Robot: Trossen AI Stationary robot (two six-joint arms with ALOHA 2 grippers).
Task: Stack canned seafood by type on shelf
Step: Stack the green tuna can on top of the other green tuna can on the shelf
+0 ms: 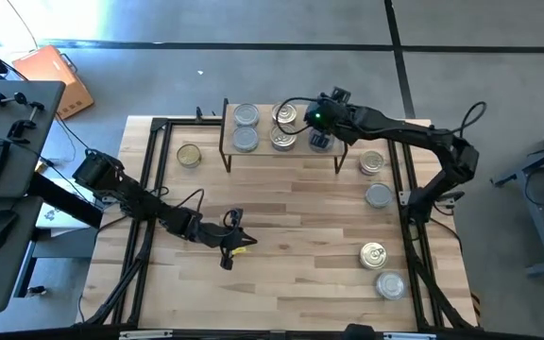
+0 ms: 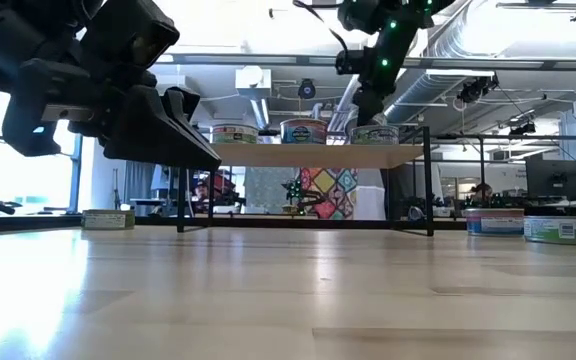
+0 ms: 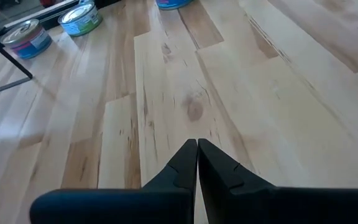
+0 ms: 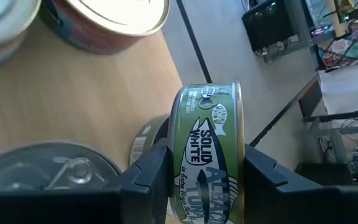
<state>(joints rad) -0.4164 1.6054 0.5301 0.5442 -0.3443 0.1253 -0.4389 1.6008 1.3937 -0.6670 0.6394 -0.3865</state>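
The shelf point(image 1: 264, 154) stands at the table's far side. Two silver-topped tins point(image 1: 245, 139) sit on its left part and two pull-ring tins point(image 1: 284, 139) on its middle. My right gripper point(image 1: 321, 135) hangs over the shelf's right end, shut on a green-labelled tuna tin point(image 4: 207, 155). Another tin point(image 4: 143, 142) shows partly behind the held one, on the board point(image 4: 73, 106). My left gripper point(image 1: 229, 244) is shut and empty, low over the table's near middle point(image 3: 197, 146). My right gripper pinches the green-labelled tin between its two fingers point(image 4: 148, 177), one on each flat end point(image 4: 178, 149). The fingers slant down from the table's right side. The tin stands on edge in the hold, its label wall facing the wrist camera, above the shelf board.
A gold-topped tin point(image 1: 189, 155) sits on the table left of the shelf. Several more tins lie along the right side: two near the shelf point(image 1: 372, 162) point(image 1: 378, 195) and two near the front point(image 1: 374, 253) point(image 1: 389, 283). The table's middle point(image 1: 300, 217) is bare wood.
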